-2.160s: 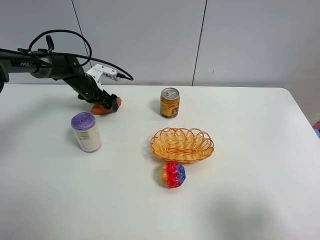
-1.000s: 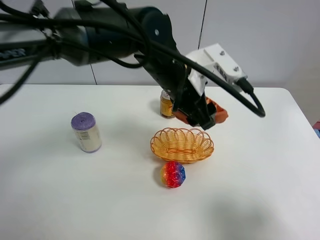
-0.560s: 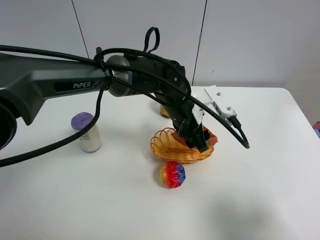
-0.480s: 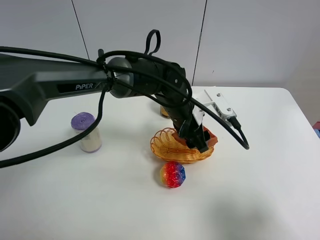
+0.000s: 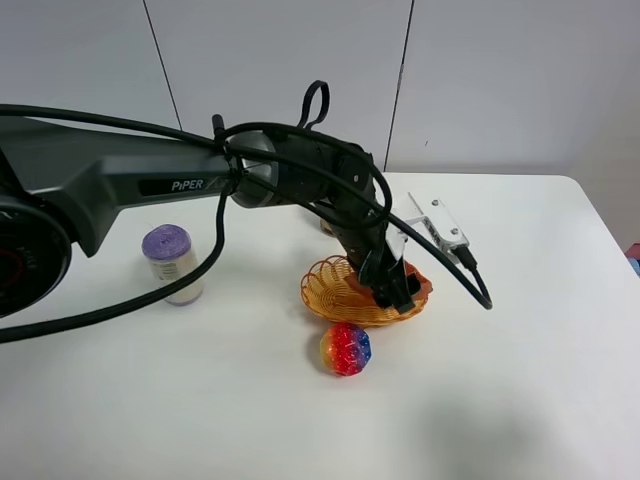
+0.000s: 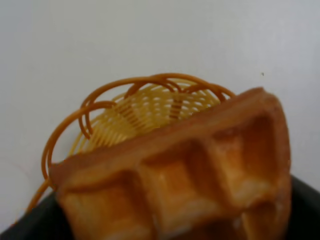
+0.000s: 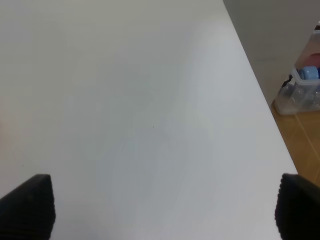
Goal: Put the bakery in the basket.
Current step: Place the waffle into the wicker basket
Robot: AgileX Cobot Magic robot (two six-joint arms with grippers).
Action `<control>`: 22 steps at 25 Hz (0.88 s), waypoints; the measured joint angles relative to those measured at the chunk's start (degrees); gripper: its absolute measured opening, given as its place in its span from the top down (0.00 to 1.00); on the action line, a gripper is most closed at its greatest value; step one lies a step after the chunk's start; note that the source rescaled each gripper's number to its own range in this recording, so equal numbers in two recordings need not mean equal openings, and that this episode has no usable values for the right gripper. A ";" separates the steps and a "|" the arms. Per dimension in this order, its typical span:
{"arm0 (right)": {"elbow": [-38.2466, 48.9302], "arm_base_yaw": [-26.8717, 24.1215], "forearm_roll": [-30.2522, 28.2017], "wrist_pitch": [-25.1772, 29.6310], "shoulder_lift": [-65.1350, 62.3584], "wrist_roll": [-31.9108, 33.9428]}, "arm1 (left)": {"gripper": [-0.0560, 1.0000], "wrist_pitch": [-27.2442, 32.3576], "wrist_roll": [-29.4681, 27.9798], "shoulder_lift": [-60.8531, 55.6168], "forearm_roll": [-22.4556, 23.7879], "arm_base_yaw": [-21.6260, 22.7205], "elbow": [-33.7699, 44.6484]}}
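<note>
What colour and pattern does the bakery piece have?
The bakery is orange-brown with a grid of square dimples; the left wrist view shows it best.

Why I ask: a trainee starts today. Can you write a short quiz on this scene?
1. True or false: the left gripper holds the waffle slice at the basket.
2. Which of these lies on the table closest to the basket? A rainbow ball; B purple-lidded jar; C spoon.
3. Fill in: the jaws of the right gripper stand ____.
Key: 1 true; 2 A; 3 open.
</note>
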 joint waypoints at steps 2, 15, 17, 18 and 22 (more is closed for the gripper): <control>0.00 0.00 0.00 0.00 0.00 0.00 | 0.11 -0.37 -0.05 0.06 0.53 0.00 0.00; 0.00 0.00 0.00 0.00 0.00 0.00 | 0.02 5.54 -10.59 -5.41 0.66 0.00 0.00; 0.00 0.00 0.00 0.00 0.00 0.00 | 0.02 8.59 -15.82 -8.49 0.66 0.00 0.00; 0.00 0.00 0.00 0.00 0.00 0.00 | 0.02 10.18 -17.87 -10.17 0.74 0.00 0.00; 0.00 0.00 0.00 0.00 0.00 0.00 | 0.02 12.66 -22.62 -14.43 1.78 2.49 0.00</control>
